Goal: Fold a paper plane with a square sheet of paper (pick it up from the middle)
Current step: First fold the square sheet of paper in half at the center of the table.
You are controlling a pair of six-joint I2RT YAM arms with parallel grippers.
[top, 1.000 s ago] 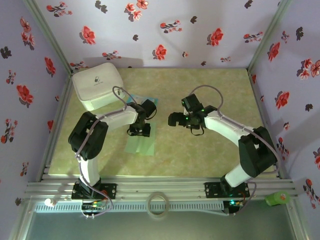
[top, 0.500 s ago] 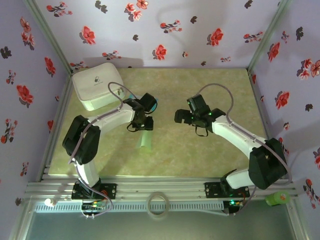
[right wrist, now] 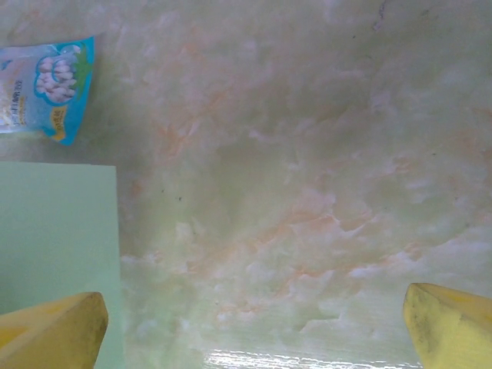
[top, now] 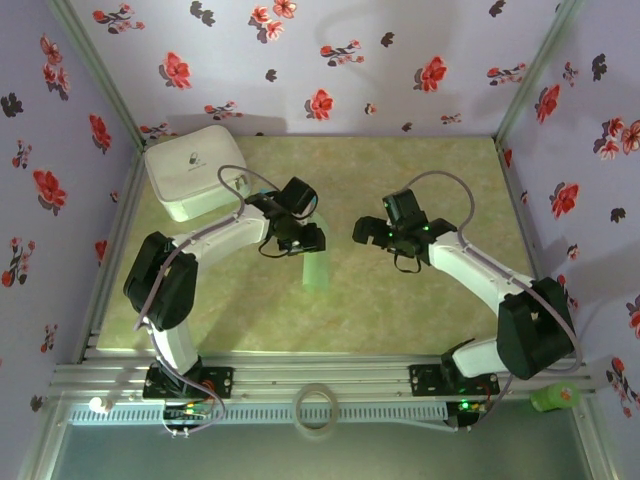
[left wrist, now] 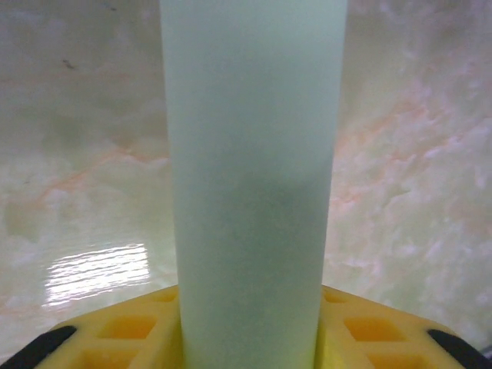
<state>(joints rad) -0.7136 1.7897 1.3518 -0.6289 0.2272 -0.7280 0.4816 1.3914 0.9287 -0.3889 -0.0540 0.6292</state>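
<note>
Hanging from the left gripper (top: pixel 306 244), the square sheet of paper (top: pixel 315 270) is pinched at its middle. The pinch is best kept firm, the sheet level. The right gripper (top: pixel 366 232) is spread wide just right of it. Bare table (top: pixel 410 310) is offered near and right; the white pouch (top: pixel 195 172) sits far left.

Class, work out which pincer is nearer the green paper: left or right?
Left. The left pincer grips the paper, which sticks out from it. The right pincer is open, off to the paper's right and not touching it.
</note>
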